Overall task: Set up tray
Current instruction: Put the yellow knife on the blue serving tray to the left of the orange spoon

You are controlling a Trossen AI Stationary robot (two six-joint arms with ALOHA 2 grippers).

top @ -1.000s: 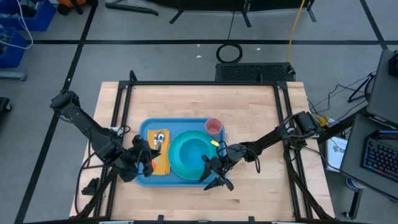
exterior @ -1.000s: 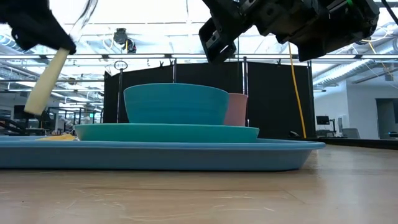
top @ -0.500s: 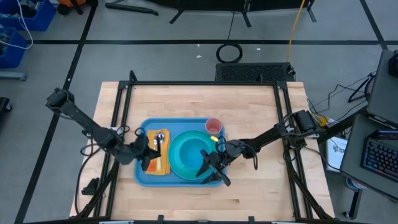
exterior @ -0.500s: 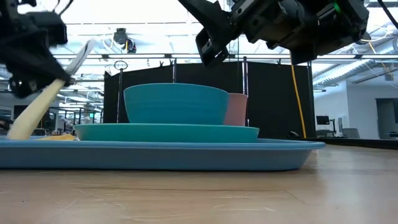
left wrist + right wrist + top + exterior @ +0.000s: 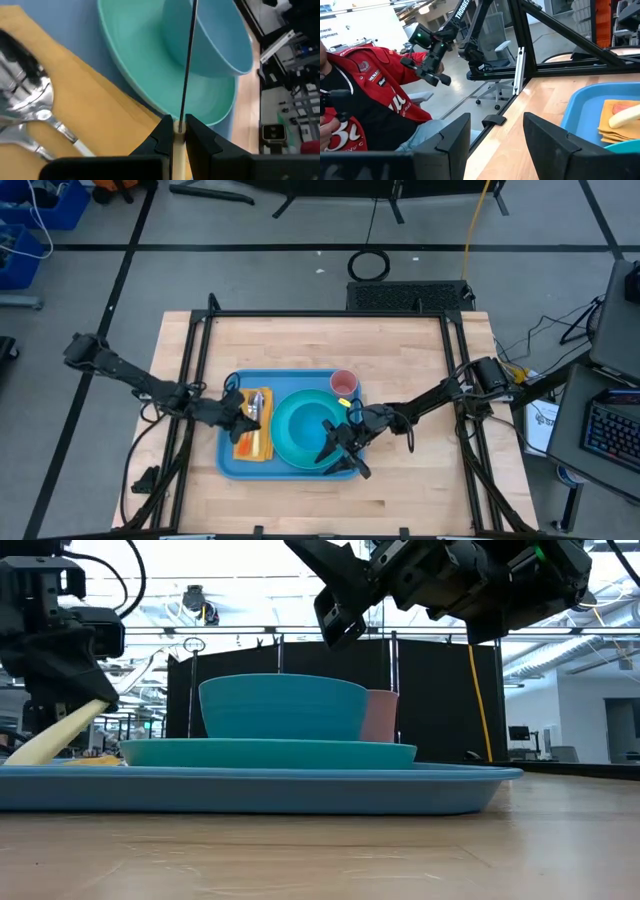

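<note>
- Tray point(image 5: 290, 470): lower centre of high view, carrying plate, bowl, napkin.
- Left gripper point(image 5: 243, 411): clamped on knife point(image 5: 186, 70), over napkin point(image 5: 255, 442).
- Right gripper point(image 5: 335, 454): fingers apart, above tray's lower right.

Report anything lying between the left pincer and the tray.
The left pincer, shut on a cream-handled knife, hangs over the tray's left part. Under it the orange napkin, with a spoon on it, covers the tray floor. The teal plate lies beside, not beneath.
</note>
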